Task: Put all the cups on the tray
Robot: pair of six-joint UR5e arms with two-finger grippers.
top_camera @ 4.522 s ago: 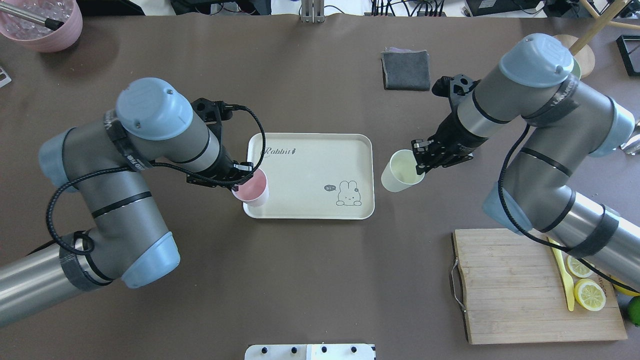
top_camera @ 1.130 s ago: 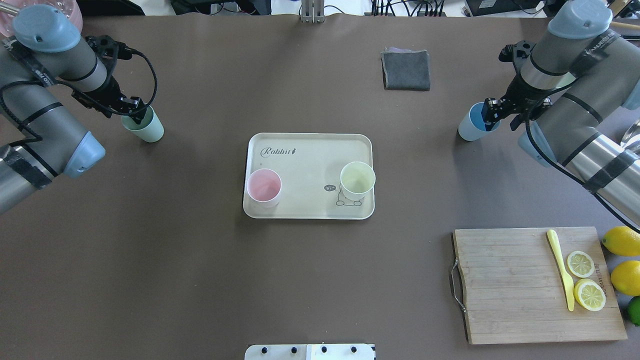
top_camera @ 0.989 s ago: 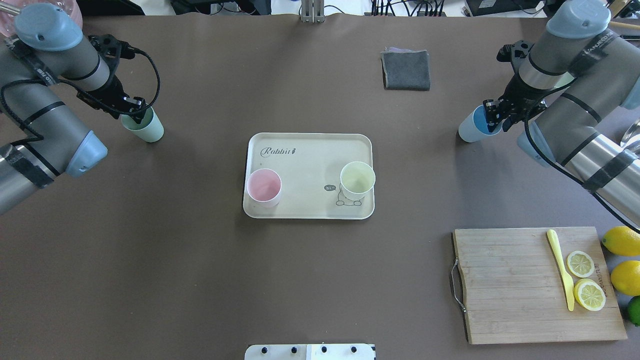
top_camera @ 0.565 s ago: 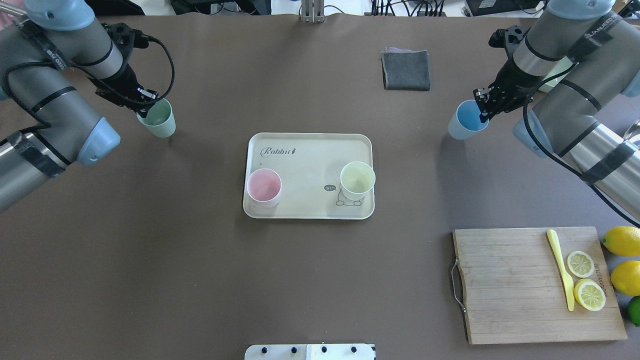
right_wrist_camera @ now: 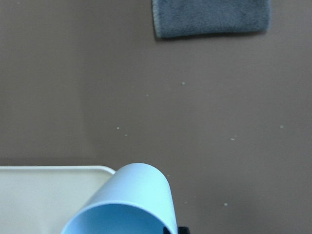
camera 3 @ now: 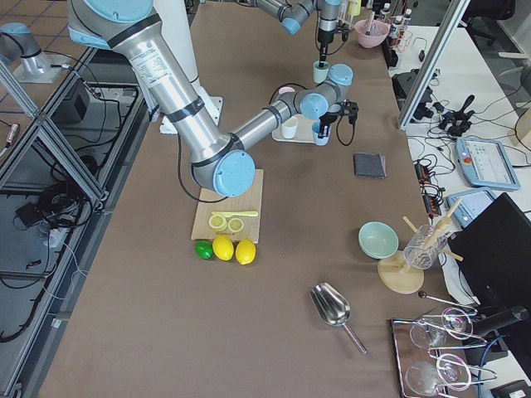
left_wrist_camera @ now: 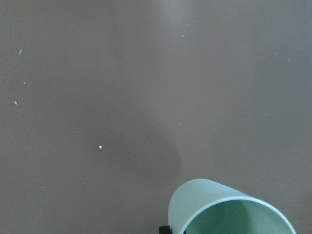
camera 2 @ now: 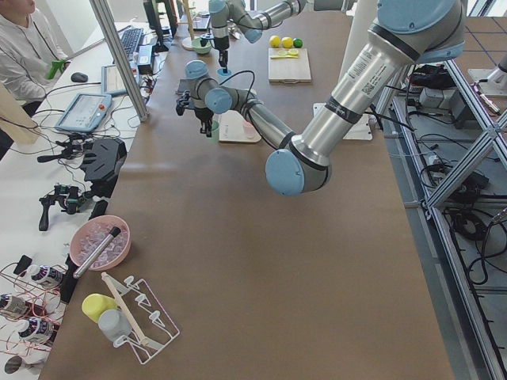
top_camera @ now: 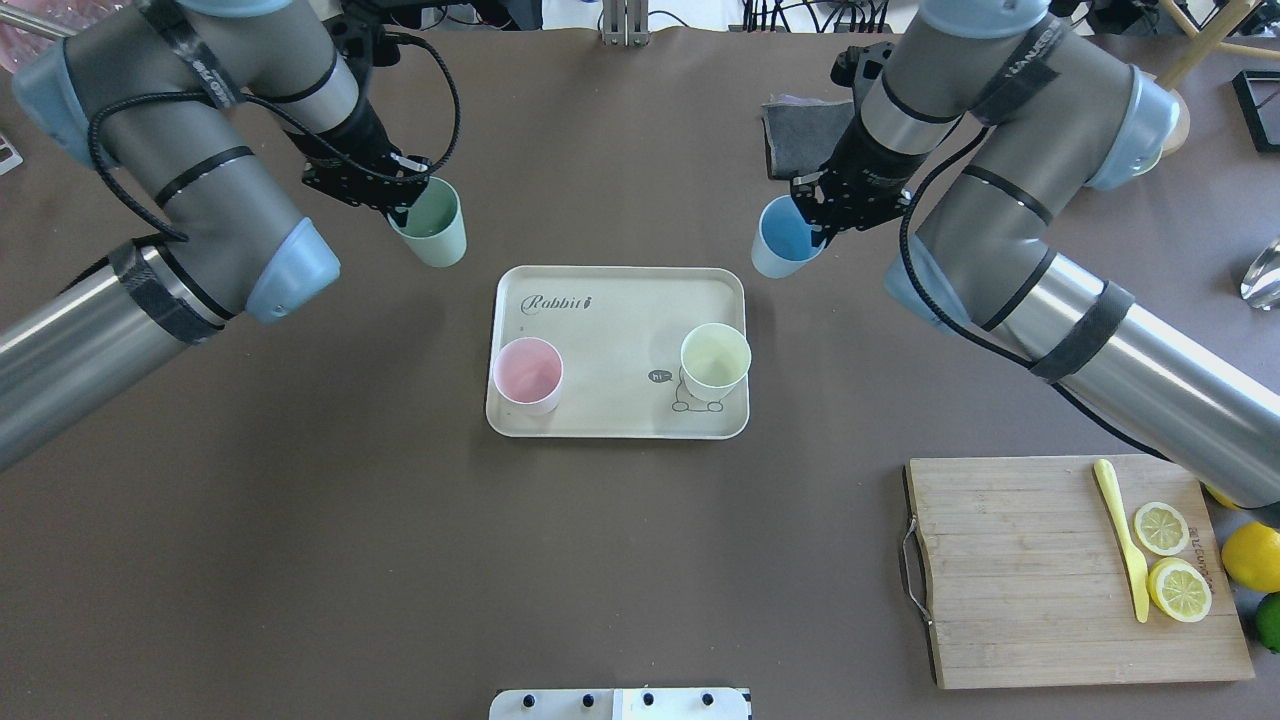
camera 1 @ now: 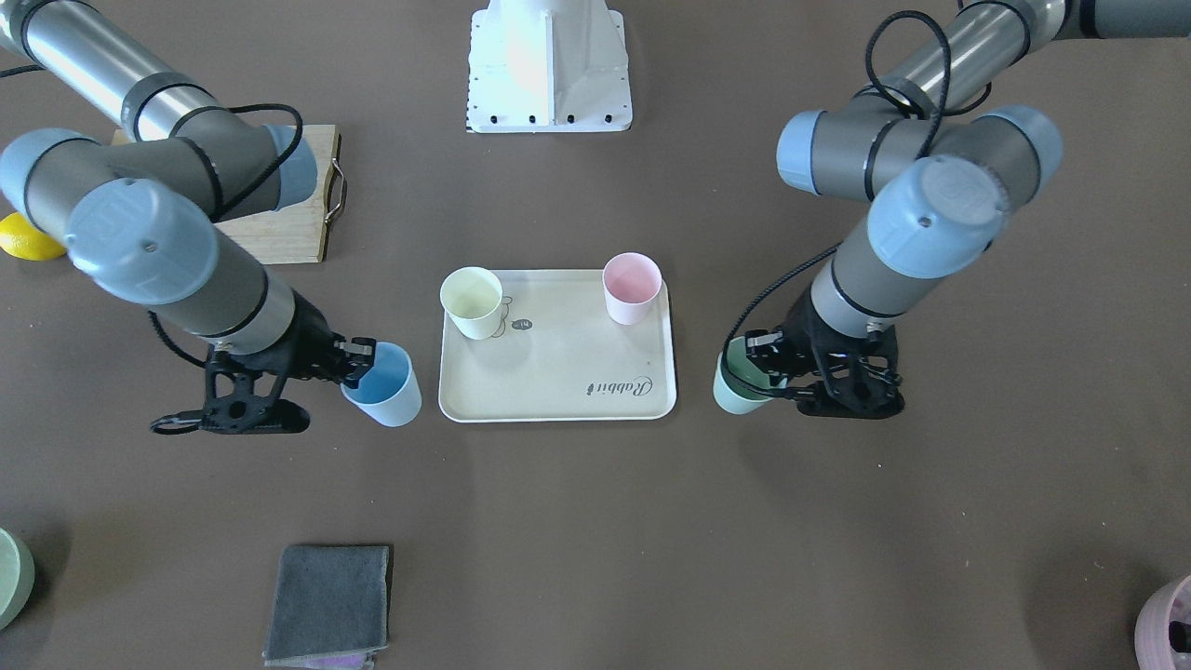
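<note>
The cream tray (top_camera: 610, 320) (camera 1: 558, 372) lies mid-table. On it stand the pink cup (top_camera: 528, 374) (camera 1: 632, 288) and the pale yellow cup (top_camera: 715, 360) (camera 1: 473, 301). My left gripper (top_camera: 405, 200) (camera 1: 758, 358) is shut on the rim of the mint green cup (top_camera: 432, 225) (camera 1: 740, 386) (left_wrist_camera: 229, 209), held above the table just off the tray's far left corner. My right gripper (top_camera: 815, 215) (camera 1: 358, 358) is shut on the rim of the light blue cup (top_camera: 783, 238) (camera 1: 383, 386) (right_wrist_camera: 129, 204), held just off the tray's far right corner.
A grey cloth (top_camera: 800, 135) (right_wrist_camera: 210, 17) lies beyond the right gripper. A wooden cutting board (top_camera: 1020, 570) with a yellow knife and lemon slices sits near right, whole lemons (top_camera: 1250, 555) beside it. A pink pot (camera 1: 1168, 633) and a pale green bowl (camera 1: 11, 577) stand at the far corners.
Both arms have lifted their cups from the table's far sides and carried them inward, the green cup to the right and the blue cup to the left, close to the tray's far corners.
</note>
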